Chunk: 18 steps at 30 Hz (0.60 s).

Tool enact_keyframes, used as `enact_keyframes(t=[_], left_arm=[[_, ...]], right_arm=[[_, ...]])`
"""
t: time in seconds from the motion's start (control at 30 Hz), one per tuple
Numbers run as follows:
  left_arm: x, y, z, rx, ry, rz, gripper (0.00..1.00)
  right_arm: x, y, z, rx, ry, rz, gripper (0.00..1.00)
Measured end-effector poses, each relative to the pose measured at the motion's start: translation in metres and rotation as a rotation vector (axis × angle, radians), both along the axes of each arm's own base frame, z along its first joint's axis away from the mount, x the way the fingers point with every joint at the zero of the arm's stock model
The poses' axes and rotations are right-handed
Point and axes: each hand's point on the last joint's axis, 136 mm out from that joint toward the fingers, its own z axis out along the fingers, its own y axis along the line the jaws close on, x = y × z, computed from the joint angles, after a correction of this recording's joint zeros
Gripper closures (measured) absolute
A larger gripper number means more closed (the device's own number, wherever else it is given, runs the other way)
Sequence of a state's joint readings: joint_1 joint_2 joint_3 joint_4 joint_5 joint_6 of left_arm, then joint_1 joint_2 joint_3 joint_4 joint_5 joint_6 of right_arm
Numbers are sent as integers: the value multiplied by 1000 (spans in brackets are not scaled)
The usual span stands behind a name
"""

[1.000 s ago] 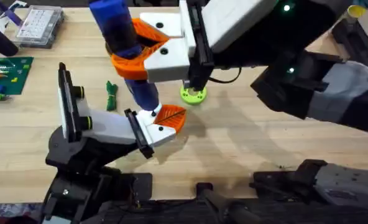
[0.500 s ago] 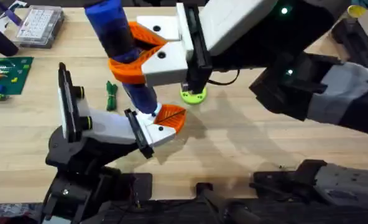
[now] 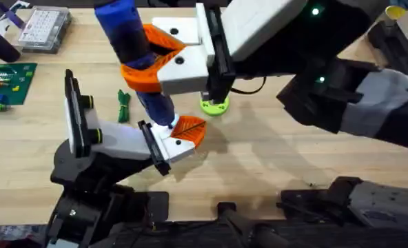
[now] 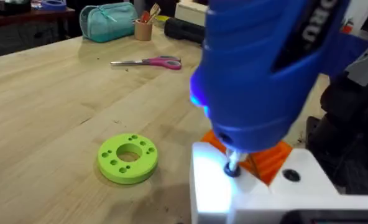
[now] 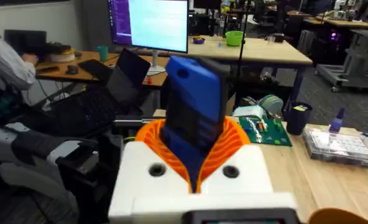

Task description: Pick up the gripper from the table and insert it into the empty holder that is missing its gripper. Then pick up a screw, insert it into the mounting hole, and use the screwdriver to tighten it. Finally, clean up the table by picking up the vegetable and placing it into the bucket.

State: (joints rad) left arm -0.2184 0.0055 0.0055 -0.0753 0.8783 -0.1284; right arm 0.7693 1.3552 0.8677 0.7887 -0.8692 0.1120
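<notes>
While my right hand clamps the screwdriver, its bit meets the gripper seated on the holder; the vegetable lies just beyond the holder on the worktop.

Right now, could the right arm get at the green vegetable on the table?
Probably not yet. The right hand is shut on the screwdriver, working at the gripper. The vegetable lies uncovered beside the holder, so the way looks free once the hand is emptied.
</notes>
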Motion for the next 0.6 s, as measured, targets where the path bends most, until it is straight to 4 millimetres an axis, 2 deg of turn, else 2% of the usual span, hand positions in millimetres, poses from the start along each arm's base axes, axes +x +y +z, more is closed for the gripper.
enact_keyframes(t=[0.6], left_arm=[[0, 0, 0, 0, 0, 0, 983]], right_arm=[[4, -1, -3, -14, 14, -8, 974]])
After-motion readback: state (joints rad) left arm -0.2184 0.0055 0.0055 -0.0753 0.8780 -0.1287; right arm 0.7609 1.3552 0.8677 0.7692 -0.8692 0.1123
